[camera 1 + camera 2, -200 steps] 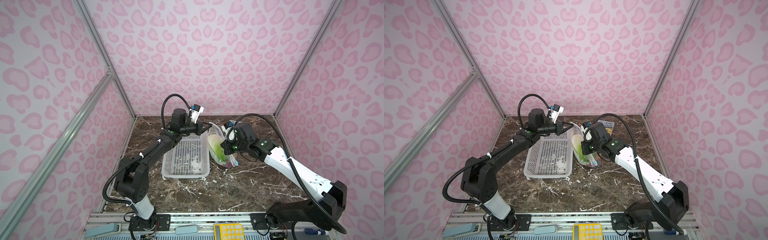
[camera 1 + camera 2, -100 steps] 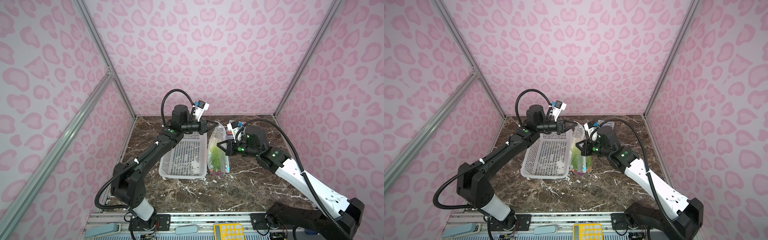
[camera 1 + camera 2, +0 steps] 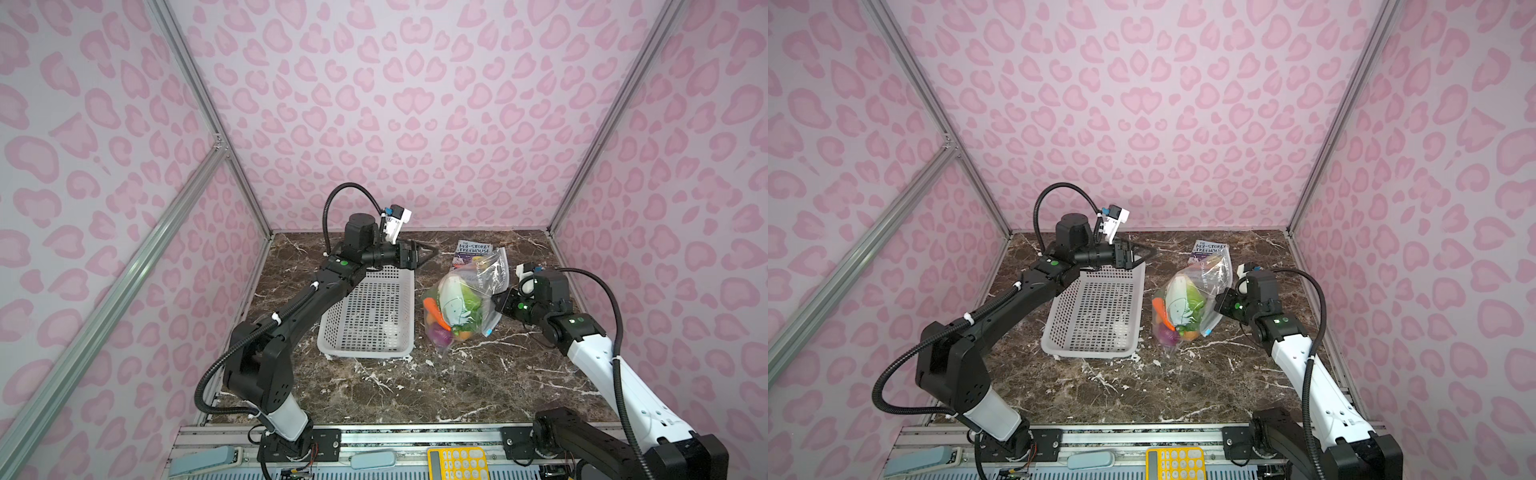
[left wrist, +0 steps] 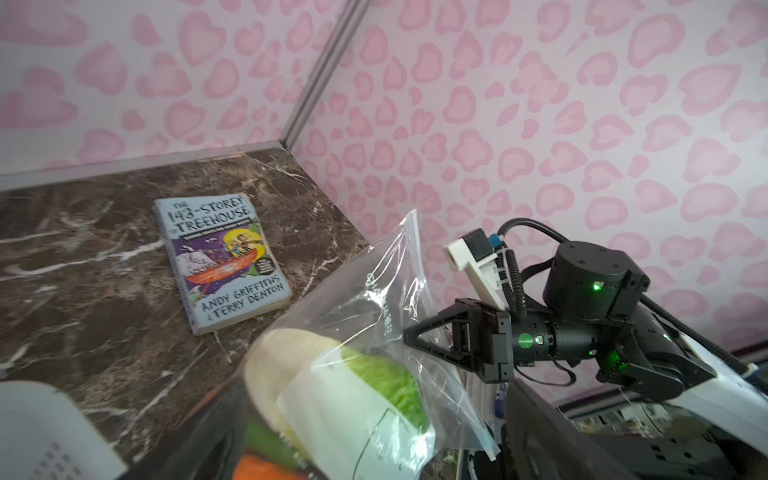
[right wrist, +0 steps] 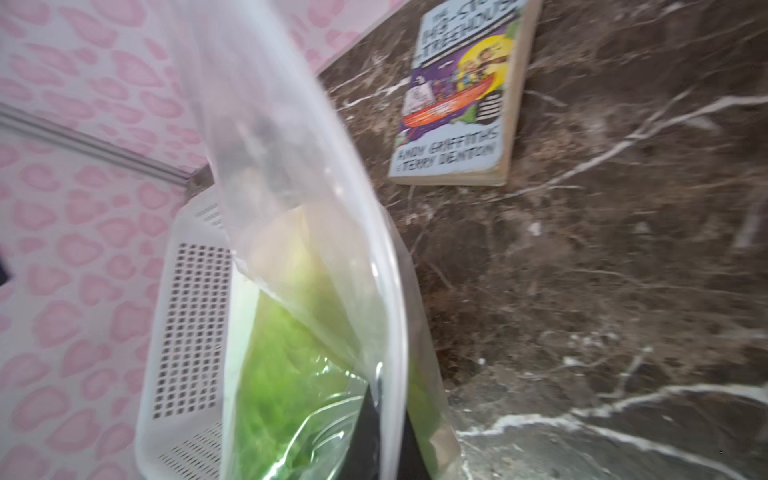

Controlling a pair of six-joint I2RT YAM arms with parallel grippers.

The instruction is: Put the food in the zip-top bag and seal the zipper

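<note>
crinkly clear plastic bag [image 3: 461, 297]: likely limp, slippery; take by zipper edge [image 3: 493, 325] | right gripper [image 3: 496, 300] pinches bag | left gripper [image 3: 430, 251] spread, empty

Right wrist view is soft all over. There the zip-top bag [image 5: 291, 187] overruns the frame, its film hides half the basket [image 5: 187, 332], and the book [image 5: 457, 104] loses its title to the edge.

In both top views the right pincer [image 3: 494, 300] is too small and dark to read the jaws. In its own wrist view it's a clipped dark sliver behind film.

The zipper slider [image 3: 489, 331] is tiny, can't tell if the mouth is sealed.

The food [image 3: 455, 311] overlaps low in the bag, pieces only partly visible.

Left wrist view clips the carrot [image 4: 266, 469] and blurs the basket corner.
</note>
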